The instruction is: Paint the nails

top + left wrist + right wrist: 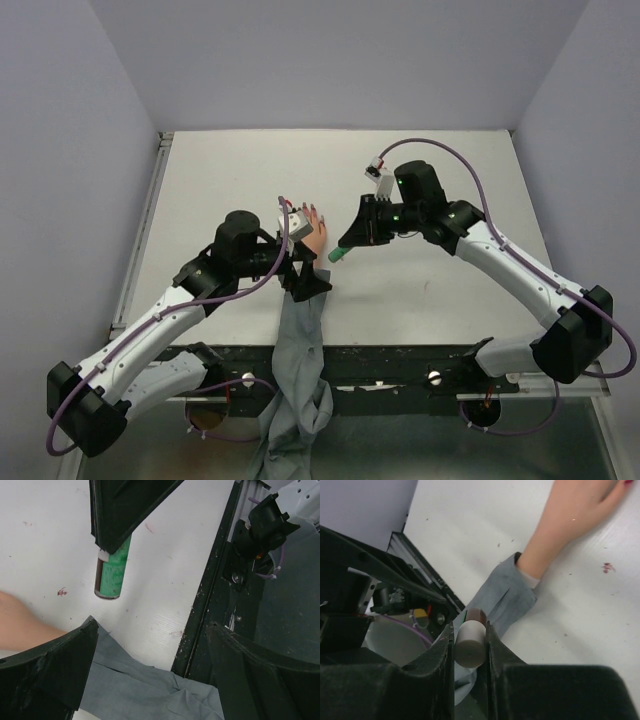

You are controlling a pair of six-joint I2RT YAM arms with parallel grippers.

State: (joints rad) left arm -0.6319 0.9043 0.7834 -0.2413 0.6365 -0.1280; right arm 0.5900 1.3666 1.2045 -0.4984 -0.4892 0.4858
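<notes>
The peach mannequin hand [314,236] lies palm down mid-table, and its grey sleeve [300,345] trails over the near edge. A dark red nail [629,482] shows at the top right of the right wrist view; the hand [567,527] and sleeve [506,594] show there too. My left gripper [304,276] is open, its jaws high in the air above the sleeve [140,682] and wrist. My right gripper [470,626] is shut on the pale cap of a small dark bottle with a green label [113,572], held high just right of the hand [20,627].
Small red-purple stains [62,591] mark the white table [420,290]. The black front rail [200,615] with the arm mounts runs along the near edge. A white rail [145,215] borders the table's left side.
</notes>
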